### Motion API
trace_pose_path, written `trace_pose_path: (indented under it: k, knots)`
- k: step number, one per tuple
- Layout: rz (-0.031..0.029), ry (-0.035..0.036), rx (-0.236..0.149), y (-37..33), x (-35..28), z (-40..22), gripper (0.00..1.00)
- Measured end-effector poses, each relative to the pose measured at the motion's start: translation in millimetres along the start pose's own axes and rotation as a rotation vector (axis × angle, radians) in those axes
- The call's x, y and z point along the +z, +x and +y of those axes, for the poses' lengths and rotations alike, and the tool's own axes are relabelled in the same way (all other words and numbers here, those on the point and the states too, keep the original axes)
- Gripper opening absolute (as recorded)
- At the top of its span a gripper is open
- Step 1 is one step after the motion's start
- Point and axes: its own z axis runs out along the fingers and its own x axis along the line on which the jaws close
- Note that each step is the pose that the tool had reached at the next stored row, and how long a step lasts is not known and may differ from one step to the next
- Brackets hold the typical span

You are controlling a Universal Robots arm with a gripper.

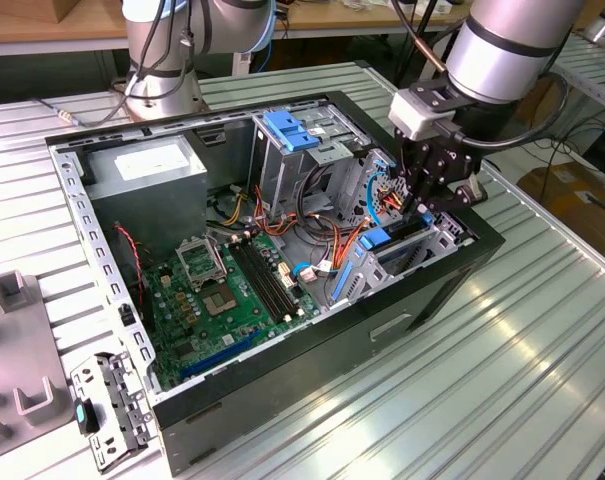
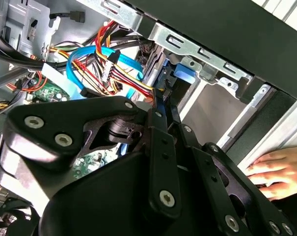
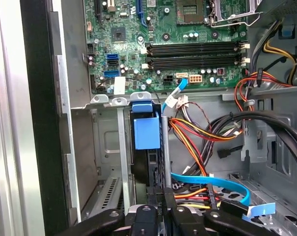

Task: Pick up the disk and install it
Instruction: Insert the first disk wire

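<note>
Motherboard comes first, lying green in the bottom of the open computer case, toward 8 o'clock from where I work in the exterior view. At about 12 o'clock from it stands the tall metal cage with its light blue latch. Further toward the exterior view's right, a tangle of red, orange and yellow wires runs across the case floor toward the drive bay.

My gripper hangs over that bay at the case's corner, at roughly 2 o'clock from the motherboard. The disk sits on edge in the bay slot, its bright blue carrier just under my fingers. In the first wrist view the disk stands between two metal rails, blue end tab up toward the motherboard edge, dark body running down to my fingertips, which pinch close on either side of its near end. In the second wrist view my fingers are drawn narrow around the thin edge of the blue carrier. A thin blue cable loops beside it, and a person's hand rests outside the case wall.
</note>
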Motion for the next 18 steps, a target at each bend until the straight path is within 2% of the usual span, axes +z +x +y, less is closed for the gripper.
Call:
trace_pose_path:
  k: [1, 2, 6, 9, 12, 18]
  knots:
    - [-0.0055, -0.0005, 0.003, 0.7, -0.1, -0.1, 0.17]
    - [-0.0068, -0.001, 0.008, 0.6, 0.0, -0.1, 0.17]
    - [-0.0062, -0.0057, 0.03, 0.9, 0.8, -0.5, 0.17]
    - [-0.0056, -0.008, 0.037, 1.0, 2.0, -3.4, 0.17]
    - [-0.0076, -0.0108, 0.037, 1.9, 2.2, -3.5, 0.17]
    - [-0.0123, -0.0114, 0.036, 2.0, 2.2, -2.1, 0.17]
